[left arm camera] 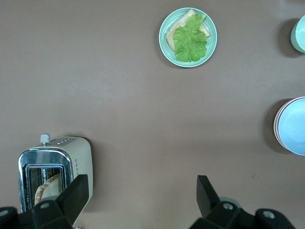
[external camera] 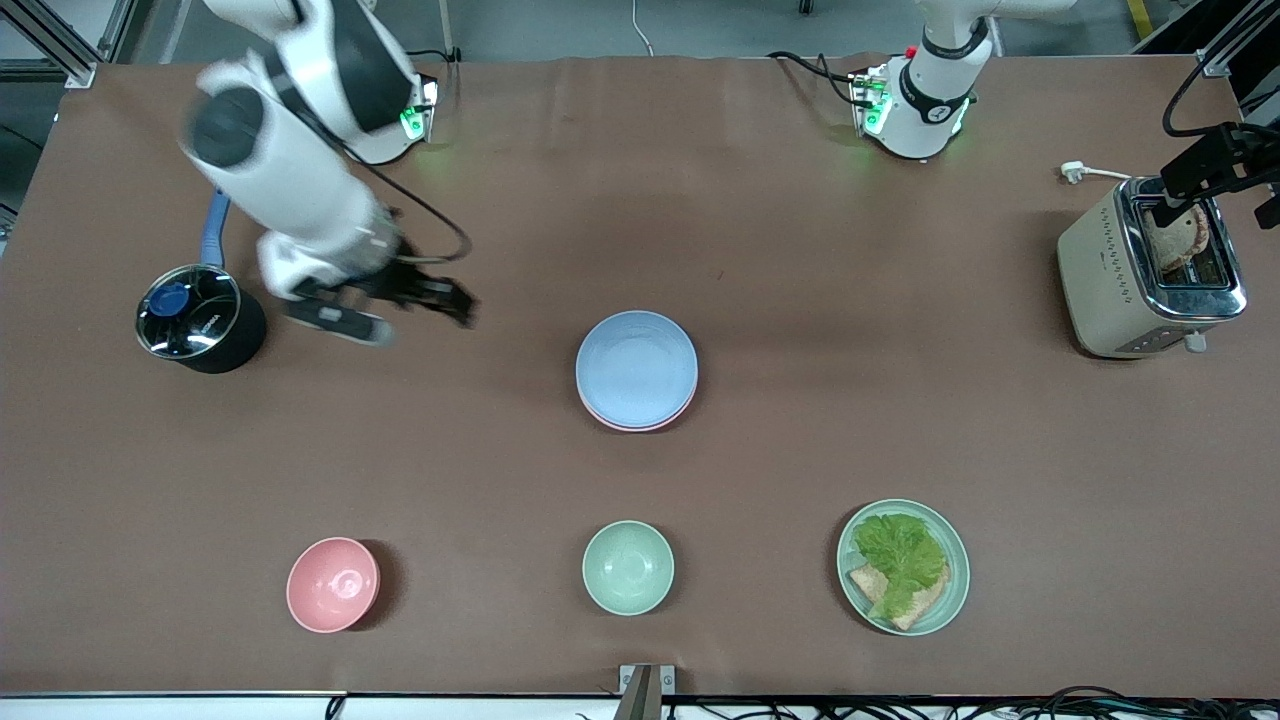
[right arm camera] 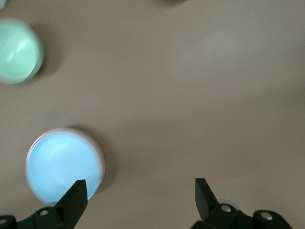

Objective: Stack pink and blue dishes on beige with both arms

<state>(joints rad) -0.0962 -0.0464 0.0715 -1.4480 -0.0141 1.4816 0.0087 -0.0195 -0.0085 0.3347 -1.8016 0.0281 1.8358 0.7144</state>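
Front view shows the blue plate on top of the pink plate, whose rim peeks out beneath, at the table's middle; no beige plate is visible under them. Right gripper hangs spread and empty over bare table, the stack well apart from its jaws toward the left arm's end. Left gripper is likewise released, holding nothing, above the toaster, with the stack far off its fingertips
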